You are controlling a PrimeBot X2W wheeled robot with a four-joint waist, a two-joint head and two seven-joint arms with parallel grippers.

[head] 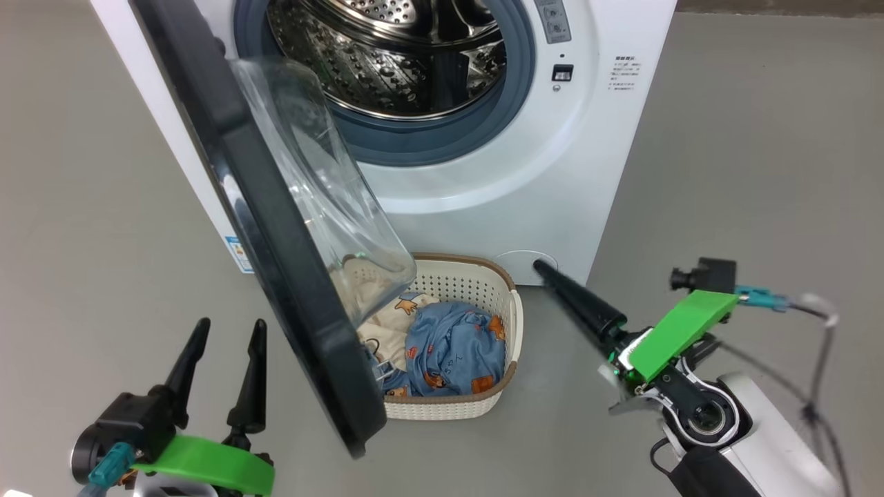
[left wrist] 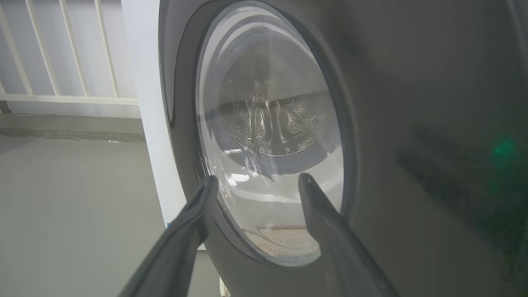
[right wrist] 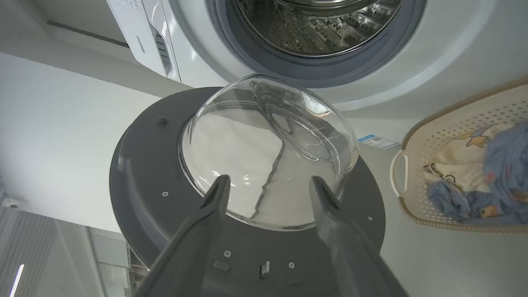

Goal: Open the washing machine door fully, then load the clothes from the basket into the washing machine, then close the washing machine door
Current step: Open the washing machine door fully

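The white washing machine (head: 608,138) stands with its steel drum (head: 387,62) exposed. Its black door (head: 276,228) hangs partly open, swung out edge-on toward me, with the clear glass bowl (head: 324,179) over the basket's left part. The cream basket (head: 476,276) sits on the floor in front of the machine, holding blue bear-print clothes (head: 456,345) and a cream piece (head: 383,324). My left gripper (head: 229,338) is open at the door's outer side, facing its glossy face (left wrist: 412,103). To the right of the basket, my right gripper (head: 542,268) is open and empty, pointing at the door's inner side (right wrist: 140,173).
Grey floor surrounds the machine, with open room on both sides. A blue label sticker (head: 238,254) sits low on the machine's left front. A white railing (left wrist: 62,53) stands behind the machine in the left wrist view. The basket's side handle (right wrist: 396,173) faces the right gripper.
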